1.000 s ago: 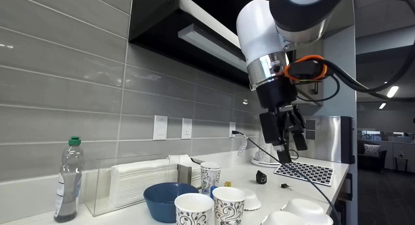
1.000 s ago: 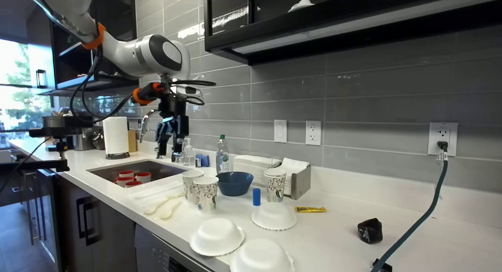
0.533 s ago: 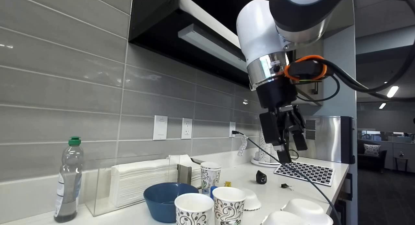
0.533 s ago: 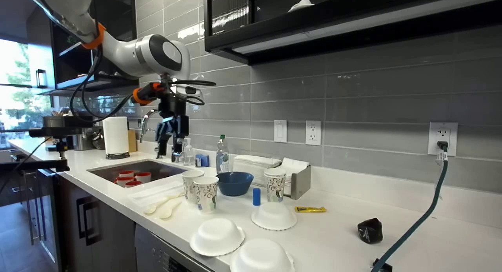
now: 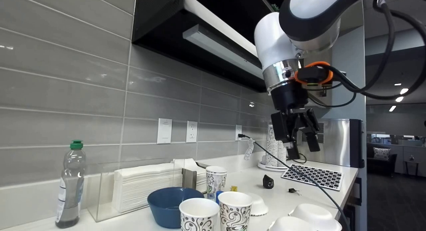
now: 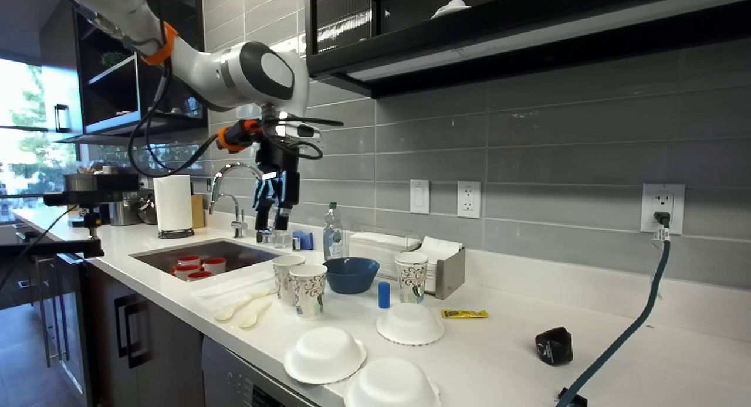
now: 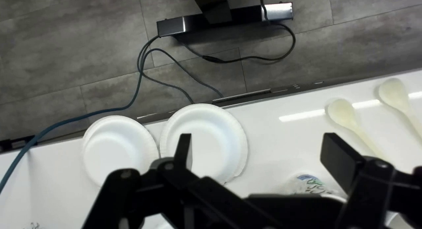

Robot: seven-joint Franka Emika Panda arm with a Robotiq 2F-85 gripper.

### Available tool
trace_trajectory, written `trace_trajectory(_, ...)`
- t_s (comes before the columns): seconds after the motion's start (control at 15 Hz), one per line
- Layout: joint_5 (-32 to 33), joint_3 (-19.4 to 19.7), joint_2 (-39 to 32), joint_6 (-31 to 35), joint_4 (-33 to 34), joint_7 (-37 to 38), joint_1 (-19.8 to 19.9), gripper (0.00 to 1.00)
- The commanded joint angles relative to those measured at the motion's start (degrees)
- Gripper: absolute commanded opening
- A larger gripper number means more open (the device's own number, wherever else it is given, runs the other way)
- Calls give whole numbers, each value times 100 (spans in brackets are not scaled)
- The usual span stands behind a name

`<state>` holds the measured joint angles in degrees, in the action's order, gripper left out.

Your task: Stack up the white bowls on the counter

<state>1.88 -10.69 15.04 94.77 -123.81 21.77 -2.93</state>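
Observation:
The white bowls rest bottom-up on the white counter (image 6: 499, 366). In an exterior view, one bowl (image 6: 325, 354) and another bowl (image 6: 392, 386) sit close together near the front edge. A third bowl (image 6: 409, 324) sits farther back, by the blue cylinder. The front pair also shows in the wrist view, as a bowl (image 7: 113, 153) and a bowl (image 7: 211, 143) side by side; the third is hidden there. My gripper (image 5: 303, 148) is open and empty, high above the counter; it also shows above the sink side (image 6: 271, 228). In the wrist view the gripper's (image 7: 258, 149) left finger overlaps one front bowl.
Patterned cups (image 6: 307, 290) and a blue bowl (image 6: 352, 275) stand beside the bowls. A napkin holder (image 6: 450, 273) and soap bottle (image 6: 333, 234) line the wall. Pale spoons (image 7: 343, 112) lie near the edge. A cable (image 6: 639, 319) crosses the counter. A sink (image 6: 240, 254) holds red mugs.
In the last half second the arm and open gripper have shifted to the right in both exterior views. The bowls have not moved.

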Motion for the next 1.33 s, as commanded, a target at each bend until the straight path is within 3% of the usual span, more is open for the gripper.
trace_trajectory(0.0, -525, 835, 598, 381, -652, -568, 338, 100)
trace_trajectory(0.33, -1230, 1852, 802, 998, -1268, -1514, 857, 100)
trace_trajectory(0.4, -917, 1603, 585, 668, -901, -1214, 816, 100)
trace_trajectory(0.53, -1054, 1822, 625, 847, -1093, -1480, 936, 100)
trace_trajectory(0.93, -1096, 1797, 636, 876, -1128, -1508, 925, 100)
trace_trajectory(1.27, -1589, 2448, 218, 621, -1022, -2217, 1153, 100)
